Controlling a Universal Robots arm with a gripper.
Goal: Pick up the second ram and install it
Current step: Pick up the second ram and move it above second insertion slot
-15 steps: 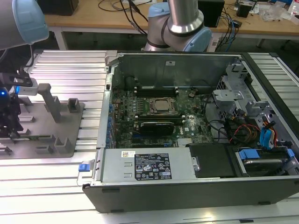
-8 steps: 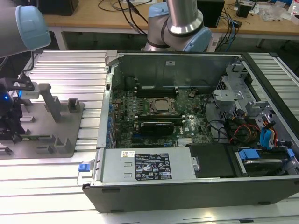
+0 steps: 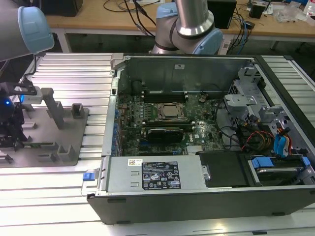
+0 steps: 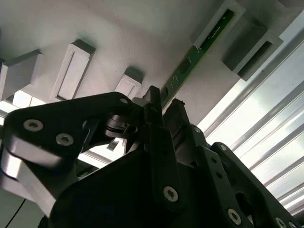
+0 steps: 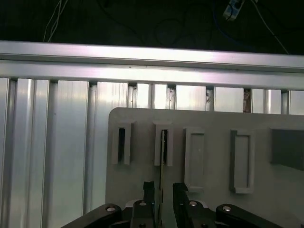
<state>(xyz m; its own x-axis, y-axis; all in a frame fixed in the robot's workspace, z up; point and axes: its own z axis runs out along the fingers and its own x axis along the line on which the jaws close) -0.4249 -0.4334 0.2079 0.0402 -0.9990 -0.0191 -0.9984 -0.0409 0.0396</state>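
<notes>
First wrist view: second ram (image 5: 162, 147) sits (edge-on) in grey tray (image 5: 213, 118).

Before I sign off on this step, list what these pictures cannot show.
- Label of the ram: in the second wrist view the end effector covers the near half, and the first wrist view has the ram edge-on.
- Tray: in the exterior view its left part is cut off by the picture's left edge.
- Memory slots: in the exterior view, too small to tell which are filled.
</notes>
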